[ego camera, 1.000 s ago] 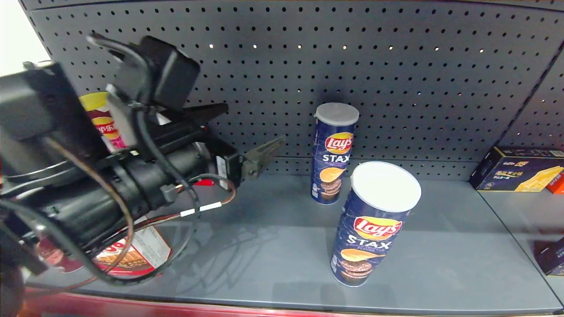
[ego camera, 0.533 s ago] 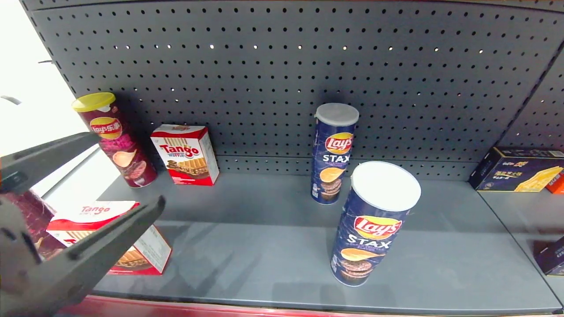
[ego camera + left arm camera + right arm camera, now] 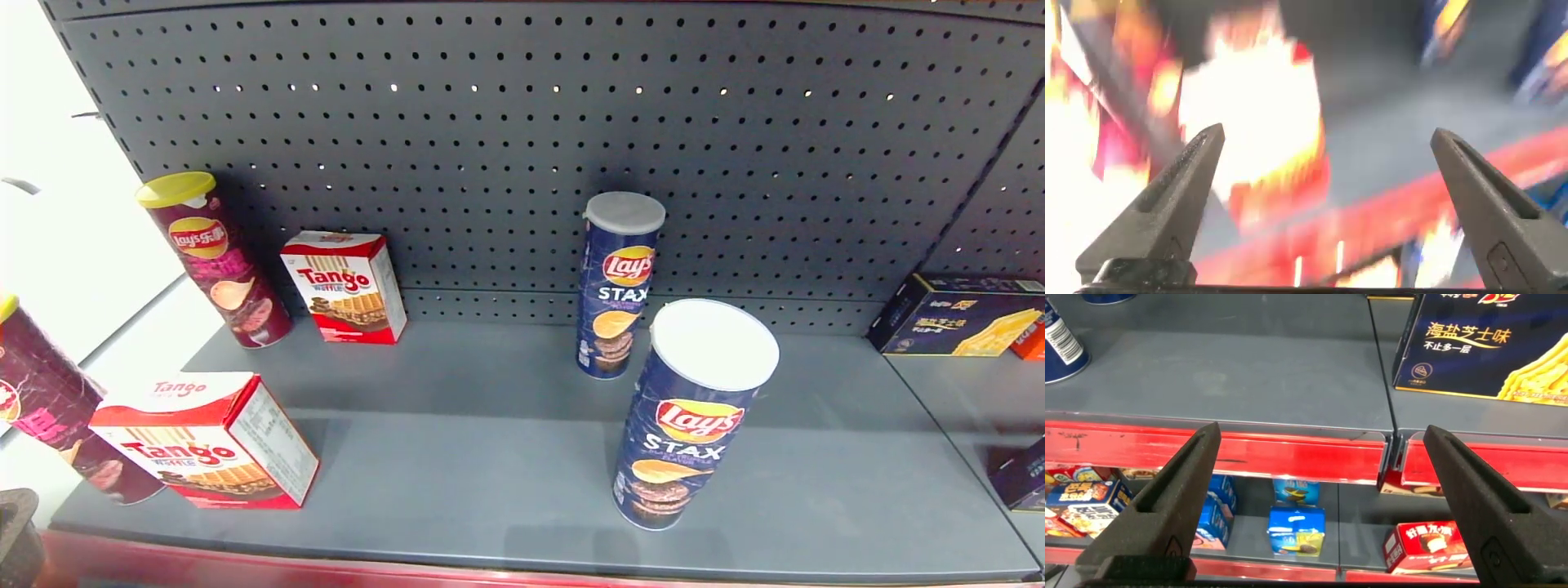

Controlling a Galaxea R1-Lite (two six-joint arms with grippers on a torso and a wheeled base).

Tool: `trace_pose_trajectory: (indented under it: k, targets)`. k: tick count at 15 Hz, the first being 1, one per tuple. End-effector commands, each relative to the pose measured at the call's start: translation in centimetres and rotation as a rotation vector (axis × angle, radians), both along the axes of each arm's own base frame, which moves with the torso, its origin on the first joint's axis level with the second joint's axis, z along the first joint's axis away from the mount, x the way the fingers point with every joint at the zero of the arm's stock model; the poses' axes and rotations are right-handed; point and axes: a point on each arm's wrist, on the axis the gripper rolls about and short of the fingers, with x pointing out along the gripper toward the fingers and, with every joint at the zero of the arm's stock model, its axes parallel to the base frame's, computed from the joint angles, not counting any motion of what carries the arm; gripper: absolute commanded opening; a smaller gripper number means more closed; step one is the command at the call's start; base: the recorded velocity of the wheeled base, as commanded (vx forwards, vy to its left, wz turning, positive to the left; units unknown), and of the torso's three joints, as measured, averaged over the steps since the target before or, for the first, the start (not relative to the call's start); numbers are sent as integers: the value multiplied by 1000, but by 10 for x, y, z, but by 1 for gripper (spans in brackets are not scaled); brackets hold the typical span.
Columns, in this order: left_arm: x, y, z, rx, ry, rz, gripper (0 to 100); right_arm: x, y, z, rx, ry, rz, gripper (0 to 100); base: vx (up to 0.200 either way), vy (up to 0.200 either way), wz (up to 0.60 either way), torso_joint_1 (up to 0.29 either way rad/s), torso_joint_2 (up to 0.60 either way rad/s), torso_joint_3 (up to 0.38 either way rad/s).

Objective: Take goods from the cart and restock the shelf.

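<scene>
head view, biggest first: grey pegboard (image 3: pixel 522 122) behind a grey shelf (image 3: pixel 490 457). goods all stand upright on it. front blue can (image 3: pixel 694 416) sits near the shelf lip, right of centre; rear blue can (image 3: pixel 616 286) stands behind it, close to the pegboard, the two apart. on the left, a maroon can (image 3: pixel 216 261) with a yellow lid stands at the back, rear wafer box (image 3: pixel 347 286) just beside it. front wafer box (image 3: pixel 204 441) sits at the lip, and an edge maroon can (image 3: pixel 49 416) is just beside it on the far left. dark box (image 3: pixel 955 314) lies in the next bay to the right.

right wrist view adds what the head view can't give me: right gripper (image 3: pixel 1320 431) spread wide with nothing between the fingers, held level with the red edge strip (image 3: pixel 1290 445), and a lower shelf (image 3: pixel 1355 539) carrying blue packets (image 3: pixel 1298 531).

left wrist view: left gripper (image 3: pixel 1327 131) also wide apart and empty; beyond it a smeared red-and-white shape i can't identify.
</scene>
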Motion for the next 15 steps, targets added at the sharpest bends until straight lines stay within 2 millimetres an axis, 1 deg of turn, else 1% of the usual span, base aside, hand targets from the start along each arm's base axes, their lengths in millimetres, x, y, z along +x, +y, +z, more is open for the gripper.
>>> trace_pose_trajectory:
  k: [1,2,5,6,11,14,15]
  targets:
    - [-24,4,-35,5,32,156,100,0,0,0,0,1,1,100,0,0,0,0,0,0]
    - [-28,4,-42,7,55,185,100,0,0,0,0,-1,1,100,0,0,0,0,0,0]
    - [-31,3,-49,4,84,252,100,0,0,0,0,1,1,100,0,0,0,0,0,0]
    - [-35,3,-57,-4,96,263,100,0,0,0,0,1,1,100,0,0,0,0,0,0]
    - [-35,3,-59,-31,117,261,100,0,0,0,0,1,1,100,0,0,0,0,0,0]
    - [-35,3,-63,-68,173,234,100,0,0,0,0,1,1,100,0,0,0,0,0,0]
    - [-35,4,-63,-90,174,298,100,0,0,0,0,1,1,100,0,0,0,0,0,0]
